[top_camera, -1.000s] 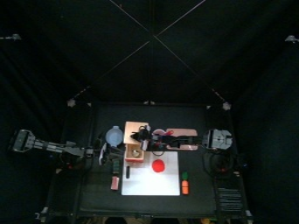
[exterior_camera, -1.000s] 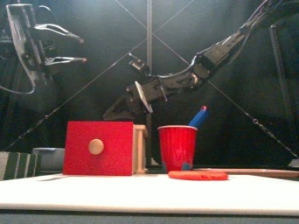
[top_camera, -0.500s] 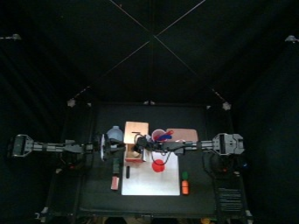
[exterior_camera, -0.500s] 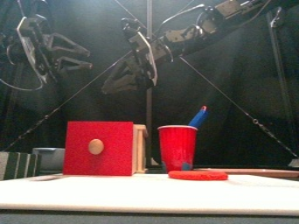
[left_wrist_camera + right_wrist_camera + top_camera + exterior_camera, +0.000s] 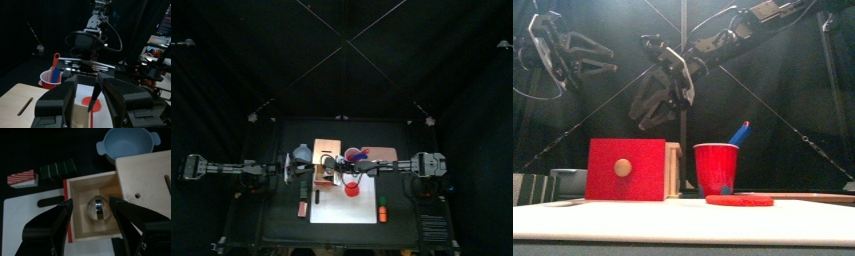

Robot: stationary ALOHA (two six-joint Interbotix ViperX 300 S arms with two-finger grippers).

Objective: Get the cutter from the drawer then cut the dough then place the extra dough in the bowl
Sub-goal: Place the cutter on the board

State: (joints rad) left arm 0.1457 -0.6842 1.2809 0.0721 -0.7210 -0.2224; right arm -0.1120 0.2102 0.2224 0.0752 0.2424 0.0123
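Note:
The pale wooden box (image 5: 327,153) has its drawer (image 5: 83,230) pulled out, red front (image 5: 625,170) toward the table's front. The round metal cutter (image 5: 97,209) lies inside the drawer. My right gripper (image 5: 90,203) hangs open above it, one jaw to either side, not touching it; the front view shows this gripper (image 5: 660,95) well above the box. The red dough disc (image 5: 739,200) lies flat on the white board (image 5: 358,208). The blue-grey bowl (image 5: 128,142) stands left of the box. My left gripper (image 5: 85,82) is open and holds nothing, high at the left (image 5: 573,55).
A red cup (image 5: 716,168) with a blue knife stands right of the box. The dark green sushi roll (image 5: 59,168) and a red-and-white piece (image 5: 22,178) lie beside the board. An orange toy (image 5: 382,212) rests on the board's right edge, a thin black stick (image 5: 25,106) at its left.
My right gripper's jaws have gone from shut to open, and that arm has swung in over the open drawer. The left arm has shifted a little higher.

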